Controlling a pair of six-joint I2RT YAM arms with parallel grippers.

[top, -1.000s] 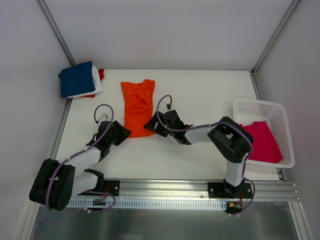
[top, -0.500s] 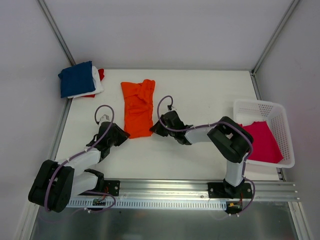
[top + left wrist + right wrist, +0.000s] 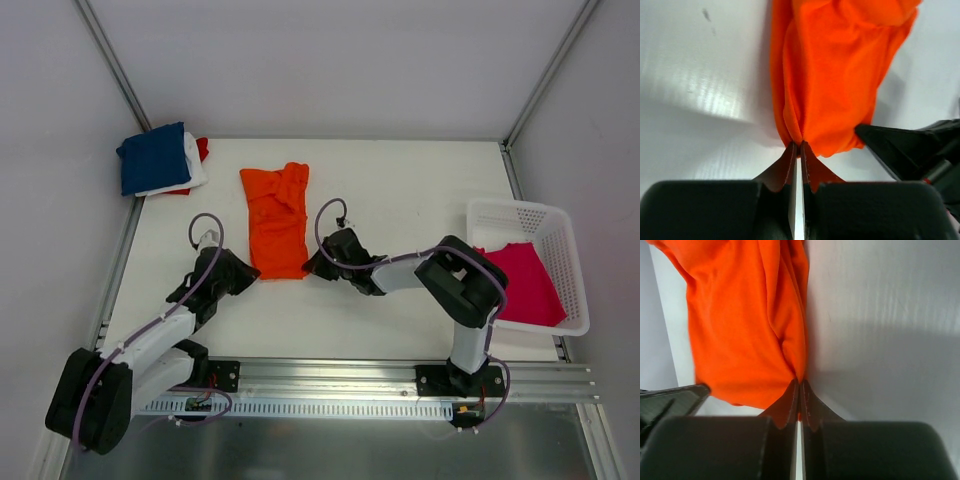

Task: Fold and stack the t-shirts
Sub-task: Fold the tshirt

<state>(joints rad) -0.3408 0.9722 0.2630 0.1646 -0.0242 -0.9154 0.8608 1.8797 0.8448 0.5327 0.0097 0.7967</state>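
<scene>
A bright orange t-shirt [image 3: 277, 218] lies folded into a long strip on the white table [image 3: 420, 190], running from back to front. My left gripper [image 3: 252, 271] is shut on its near left corner [image 3: 799, 131]. My right gripper [image 3: 307, 266] is shut on its near right corner [image 3: 799, 371]. Both pinch cloth at the fingertips. At the table's back left corner sits a stack of folded t-shirts: navy blue [image 3: 152, 158] on top, white [image 3: 194, 163] under it, red [image 3: 201, 149] at the bottom. A magenta-pink t-shirt [image 3: 523, 282] lies in the basket.
The white plastic lattice basket [image 3: 525, 219] stands at the table's right edge. Grey walls and metal frame posts [image 3: 112, 70] close in the back and sides. The arms' mounting rail [image 3: 330, 375] runs along the near edge.
Both grippers have shut on the shirt's near corners. They have drawn back toward the near edge, pulling the orange strip's near end a little closer.
</scene>
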